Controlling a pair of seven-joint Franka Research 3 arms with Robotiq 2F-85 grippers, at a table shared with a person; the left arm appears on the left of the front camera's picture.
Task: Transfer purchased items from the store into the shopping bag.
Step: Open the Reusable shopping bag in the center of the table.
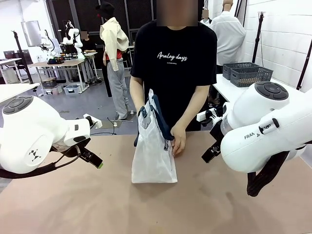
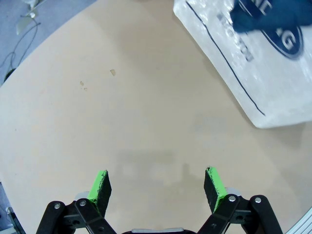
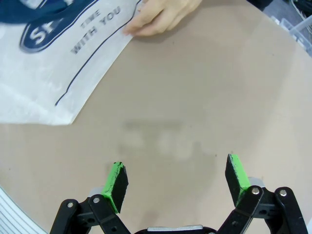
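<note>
The shopping bag (image 1: 153, 151), whitish with navy handles and an oval logo, stands upright at the table's middle. A person's hand (image 1: 178, 141) rests against its right side, and the other hand holds its top. The bag's lower part (image 2: 263, 63) fills the upper right of the left wrist view, and the bag (image 3: 53, 63) with the person's hand (image 3: 161, 17) lies at the top left of the right wrist view. My left gripper (image 2: 158, 187) hovers open over bare table left of the bag. My right gripper (image 3: 178, 183) hovers open to its right. The purchased items and the store are out of view.
The tan table (image 1: 146, 209) is bare around the bag. Two dark slotted baskets (image 1: 246, 73) sit on a white side table at the back right. The person stands at the far edge behind the bag.
</note>
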